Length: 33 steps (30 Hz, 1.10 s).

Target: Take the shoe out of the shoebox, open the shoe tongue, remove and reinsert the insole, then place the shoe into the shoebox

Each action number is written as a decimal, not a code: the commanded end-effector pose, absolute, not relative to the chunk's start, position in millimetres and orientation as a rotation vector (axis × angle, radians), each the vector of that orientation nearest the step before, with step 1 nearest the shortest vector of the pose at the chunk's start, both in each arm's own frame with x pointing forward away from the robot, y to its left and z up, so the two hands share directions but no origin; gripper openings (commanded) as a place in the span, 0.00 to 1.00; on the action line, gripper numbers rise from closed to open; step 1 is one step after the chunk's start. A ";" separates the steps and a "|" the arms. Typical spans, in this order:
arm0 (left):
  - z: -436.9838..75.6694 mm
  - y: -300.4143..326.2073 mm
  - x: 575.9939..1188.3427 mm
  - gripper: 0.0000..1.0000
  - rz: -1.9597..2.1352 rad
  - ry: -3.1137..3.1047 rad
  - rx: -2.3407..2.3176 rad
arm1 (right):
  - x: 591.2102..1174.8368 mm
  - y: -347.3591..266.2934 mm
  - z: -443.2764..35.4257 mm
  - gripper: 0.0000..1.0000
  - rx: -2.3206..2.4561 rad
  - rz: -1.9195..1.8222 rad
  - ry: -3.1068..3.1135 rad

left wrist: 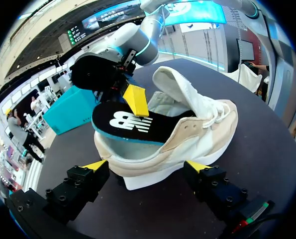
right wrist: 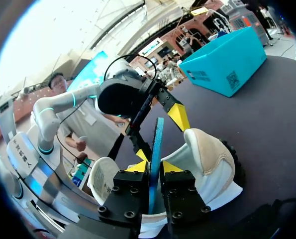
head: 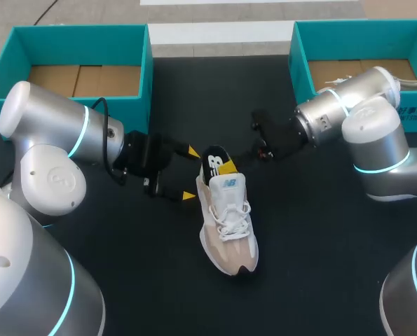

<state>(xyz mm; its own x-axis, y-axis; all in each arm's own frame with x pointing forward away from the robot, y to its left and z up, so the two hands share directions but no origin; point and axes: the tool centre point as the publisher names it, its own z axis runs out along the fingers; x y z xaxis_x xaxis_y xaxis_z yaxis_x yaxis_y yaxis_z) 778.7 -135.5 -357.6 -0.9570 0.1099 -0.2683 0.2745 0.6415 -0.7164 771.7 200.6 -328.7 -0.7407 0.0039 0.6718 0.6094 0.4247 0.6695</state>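
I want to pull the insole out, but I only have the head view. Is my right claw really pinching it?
Observer: Yes. In the right wrist view the right claw is shut on the insole, and the insole's thin blue edge stands between its fingers.
Operator: Is the insole all the way out?
Observer: No. The left wrist view shows its heel end lifted, but its front end is tucked inside the shoe.

Beige-white shoe [head: 229, 231]; black, seemingly teal-backed insole [left wrist: 133, 124]
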 end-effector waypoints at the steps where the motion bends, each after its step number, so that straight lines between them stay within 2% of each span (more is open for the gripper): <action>1: -357.1 -136.6 778.4 1.00 -1.203 2.665 0.315 | 772.3 202.0 -330.8 0.00 -0.534 -1.316 -2.086; 12: -357.1 -136.6 778.4 1.00 -1.203 2.665 0.315 | 735.4 201.6 -352.9 0.00 -0.637 -1.277 -2.022; 19: -357.1 -136.6 778.4 1.00 -1.203 2.665 0.315 | 734.7 200.8 -354.0 0.00 -0.661 -1.275 -2.028; 20: -357.1 -136.6 778.4 1.00 -1.203 2.665 0.315 | 737.3 203.3 -349.7 0.17 -0.658 -1.281 -2.039; 21: -357.1 -136.6 778.4 1.00 -1.203 2.665 0.315 | 739.1 202.7 -348.8 0.22 -0.656 -1.284 -2.047; 27: -357.1 -136.6 778.4 1.00 -1.203 2.665 0.315 | 754.0 203.3 -337.2 0.40 -0.626 -1.304 -2.091; 33: -357.1 -136.6 778.4 1.00 -1.203 2.665 0.315 | 764.0 204.5 -322.8 0.48 -0.596 -1.297 -2.131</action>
<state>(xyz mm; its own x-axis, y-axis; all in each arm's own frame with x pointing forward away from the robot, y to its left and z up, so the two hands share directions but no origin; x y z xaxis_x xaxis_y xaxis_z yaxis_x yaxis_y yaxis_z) 778.7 -135.5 -357.6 -0.9570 0.1099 -0.2683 0.2745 0.6415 -0.7163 759.8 204.5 -330.8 -0.7391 0.0758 0.6693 0.6345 0.4119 0.6540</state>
